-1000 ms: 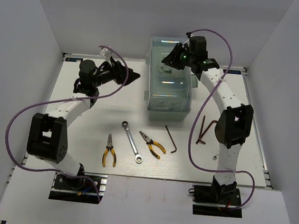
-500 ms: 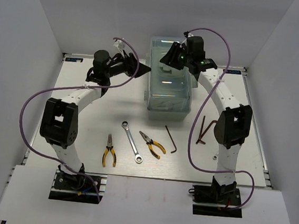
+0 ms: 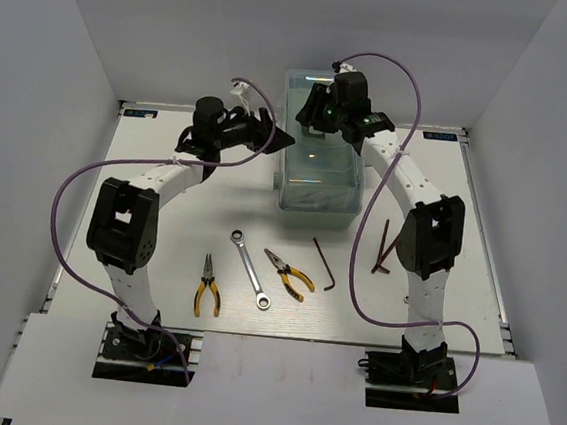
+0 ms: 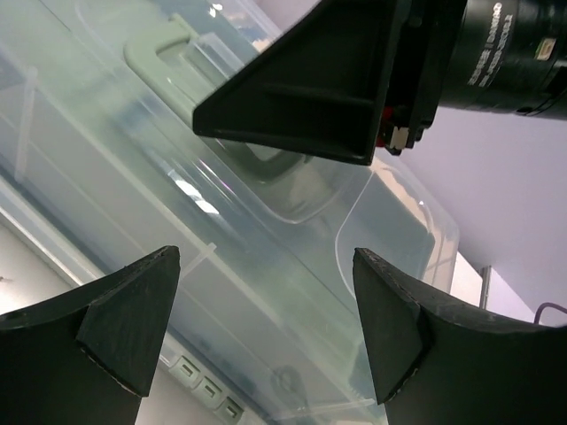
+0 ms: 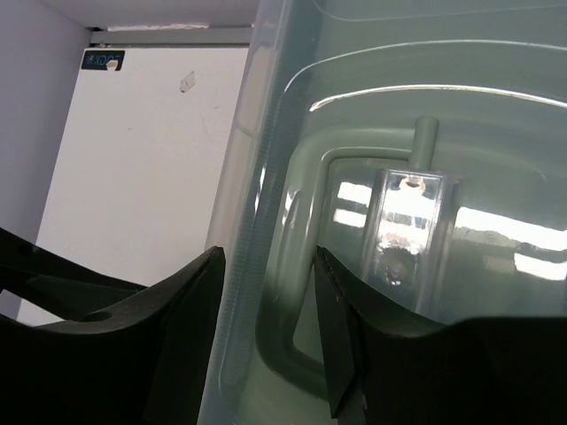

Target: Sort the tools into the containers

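Top view first: the pale green plastic toolbox with the translucent lid [image 3: 317, 181] sits shut at the far middle of the white table [image 3: 203, 215]. The left gripper [image 3: 271, 134] is just beside its left wall and the right gripper [image 3: 309, 113] is over its far left corner. All the tools are lying loose near the front:
- a pair of yellow-handled pliers [image 3: 207, 288]
- a silver wrench [image 3: 252, 269] beside them
- a second pair of yellow-handled pliers [image 3: 290, 273]
- a black L-shaped hex key [image 3: 324, 265]
- a dark-red L-shaped hex key [image 3: 384, 244], off to the right by the right arm

None of them are in the box.

Left wrist cam: both black fingers [image 4: 124, 319] are spread wide with nothing gripped. Between them you just see the toolbox lid and its pale green handle [image 4: 159, 57]. A black finger of the other arm hangs over the lid.

Right wrist cam: the jaws are parted and not clamped on anything. The lid's left edge [image 5: 257, 221] shows in the gap between the fingers [image 5: 177, 345]. Can't tell if they actually touch the plastic. The left arm's black fingers poke in at bottom left.
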Robot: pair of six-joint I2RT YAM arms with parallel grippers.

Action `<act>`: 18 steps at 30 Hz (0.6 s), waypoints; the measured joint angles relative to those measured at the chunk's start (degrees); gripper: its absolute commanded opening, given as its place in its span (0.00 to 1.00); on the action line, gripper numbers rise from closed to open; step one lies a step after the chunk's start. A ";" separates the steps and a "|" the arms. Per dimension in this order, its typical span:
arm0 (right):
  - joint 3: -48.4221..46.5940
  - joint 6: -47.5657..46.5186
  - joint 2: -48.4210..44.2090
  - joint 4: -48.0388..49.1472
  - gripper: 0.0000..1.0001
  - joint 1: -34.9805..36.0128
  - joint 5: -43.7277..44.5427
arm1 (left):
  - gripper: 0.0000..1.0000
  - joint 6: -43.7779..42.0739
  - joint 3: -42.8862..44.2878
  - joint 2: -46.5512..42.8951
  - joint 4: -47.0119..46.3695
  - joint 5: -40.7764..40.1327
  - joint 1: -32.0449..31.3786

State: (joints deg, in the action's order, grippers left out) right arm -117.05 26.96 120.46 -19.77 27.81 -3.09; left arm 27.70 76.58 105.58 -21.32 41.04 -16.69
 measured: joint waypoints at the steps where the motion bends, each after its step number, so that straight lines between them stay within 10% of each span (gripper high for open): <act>1: -0.13 -0.20 0.22 0.09 0.52 0.07 0.33 | 0.89 -0.28 0.00 0.09 0.31 -0.07 -0.07; 18: -0.26 6.01 0.68 0.42 0.48 -2.08 -6.36 | 0.90 -5.95 0.68 -1.20 4.63 -3.26 -1.33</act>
State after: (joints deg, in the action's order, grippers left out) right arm -117.32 32.97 121.14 -19.35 25.74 -9.45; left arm 21.76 77.25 104.38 -16.69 37.78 -18.02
